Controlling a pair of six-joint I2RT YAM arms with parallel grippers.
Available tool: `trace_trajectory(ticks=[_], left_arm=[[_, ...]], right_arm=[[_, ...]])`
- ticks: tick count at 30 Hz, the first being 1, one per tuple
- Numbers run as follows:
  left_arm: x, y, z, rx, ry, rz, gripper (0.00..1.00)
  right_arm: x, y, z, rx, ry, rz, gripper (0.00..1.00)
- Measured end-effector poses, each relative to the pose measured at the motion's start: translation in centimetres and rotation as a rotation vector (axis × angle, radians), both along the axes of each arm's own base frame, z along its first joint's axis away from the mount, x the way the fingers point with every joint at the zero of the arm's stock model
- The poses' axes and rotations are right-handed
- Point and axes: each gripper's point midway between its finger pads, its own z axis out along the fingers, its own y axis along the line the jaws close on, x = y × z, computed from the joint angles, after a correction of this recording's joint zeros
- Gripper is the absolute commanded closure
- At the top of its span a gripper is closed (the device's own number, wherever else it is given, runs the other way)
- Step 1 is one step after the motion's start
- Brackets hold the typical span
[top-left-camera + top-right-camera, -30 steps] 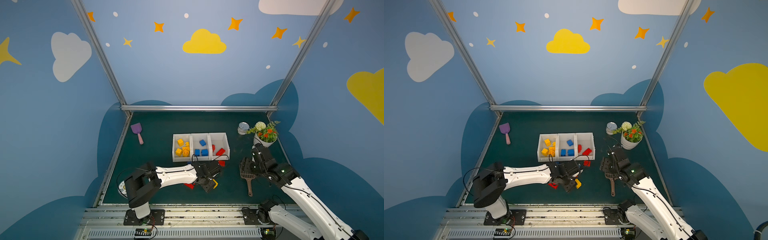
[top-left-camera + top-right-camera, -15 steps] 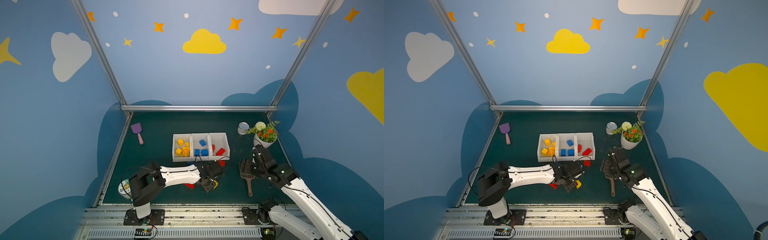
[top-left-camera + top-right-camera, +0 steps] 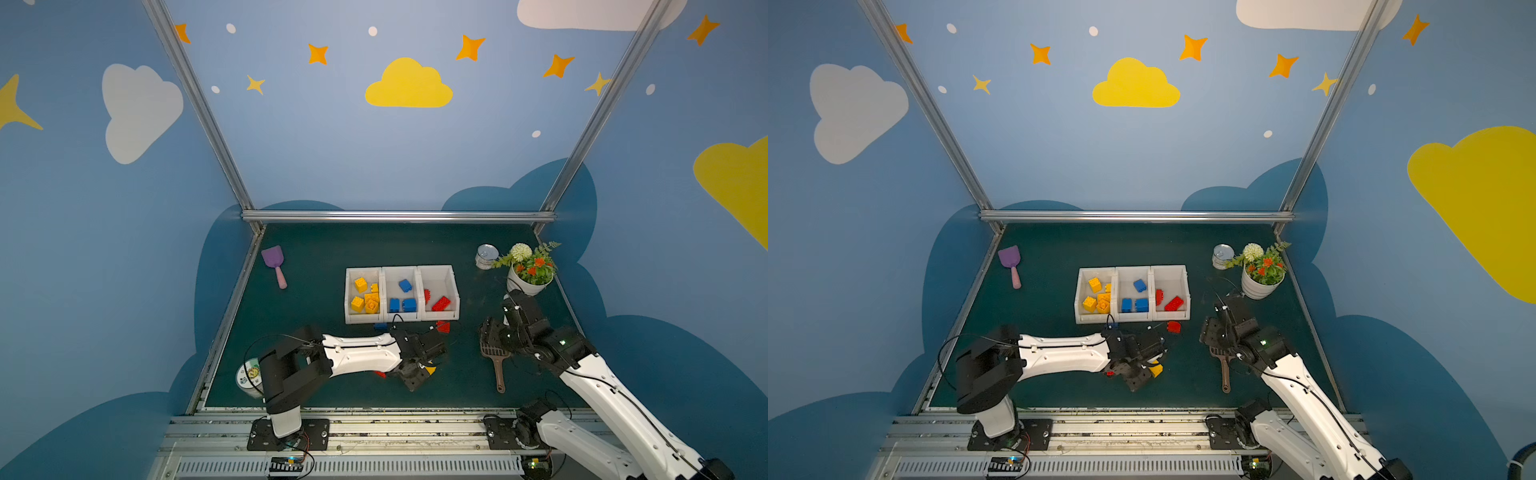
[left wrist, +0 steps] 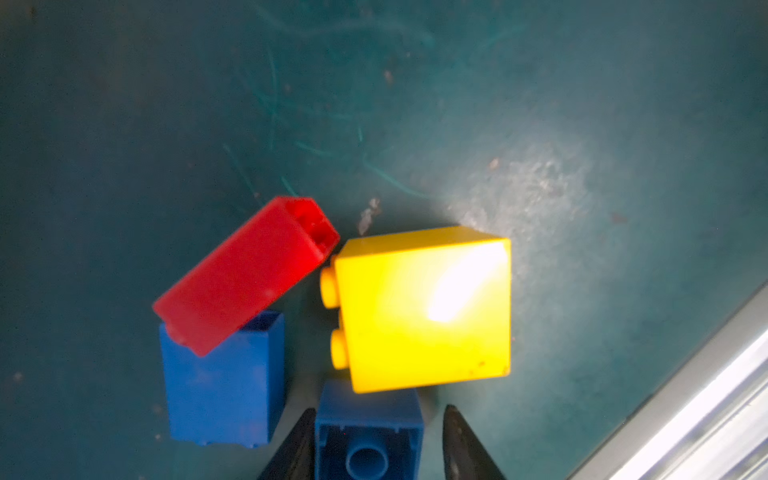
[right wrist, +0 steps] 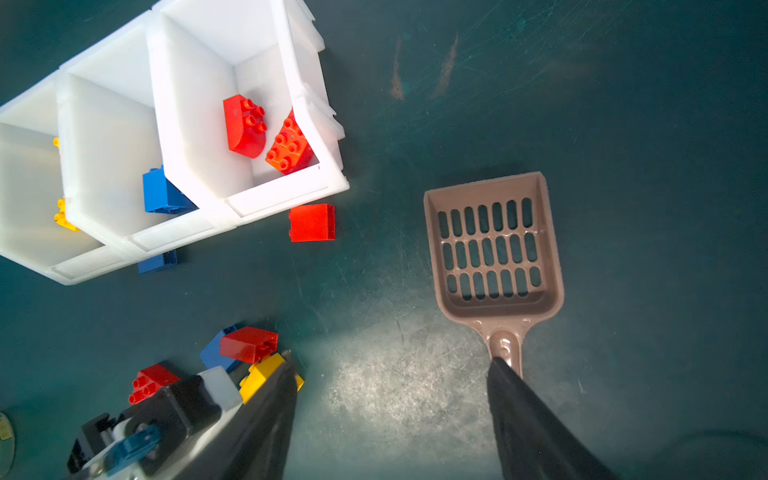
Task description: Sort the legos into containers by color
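Note:
The three white containers (image 3: 361,319) stand in a row mid-table, with yellow legos in the left one, blue in the middle, red in the right. A small pile lies nearer the front: a yellow brick (image 4: 424,311), a red brick (image 4: 245,274) leaning on a blue brick (image 4: 224,386), and another blue brick (image 4: 368,419) on its side. My left gripper (image 4: 380,409) straddles that last blue brick, one finger against it, the other a little off, still open. My right gripper (image 5: 392,365) hangs open over bare mat with nothing in it.
A brown slotted scoop (image 5: 494,245) lies beside the right gripper. One red brick (image 3: 443,326) and one blue brick (image 3: 379,326) sit just in front of the bins. Purple scoop (image 3: 274,259), tin (image 3: 486,255), flower pot (image 3: 530,278) and tape roll (image 3: 249,374) lie around. The metal rail (image 4: 685,395) is close.
The left arm has shifted slightly at the pile and its jaws have narrowed. The right arm has not moved.

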Motion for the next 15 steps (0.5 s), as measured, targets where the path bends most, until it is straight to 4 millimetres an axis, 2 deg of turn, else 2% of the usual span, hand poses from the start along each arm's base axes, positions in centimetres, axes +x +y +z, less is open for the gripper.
trace_trajectory(ticks=[7, 15], left_arm=[[-0.10, 0.19, -0.13, 0.005, 0.005, 0.007, 0.66], [0.26, 0.21, 0.13, 0.001, -0.011, 0.027, 0.68]], right_arm=[[0.03, 0.05, -0.01, 0.002, 0.001, 0.001, 0.27], [0.04, -0.01, 0.05, 0.003, -0.002, -0.001, 0.27]])
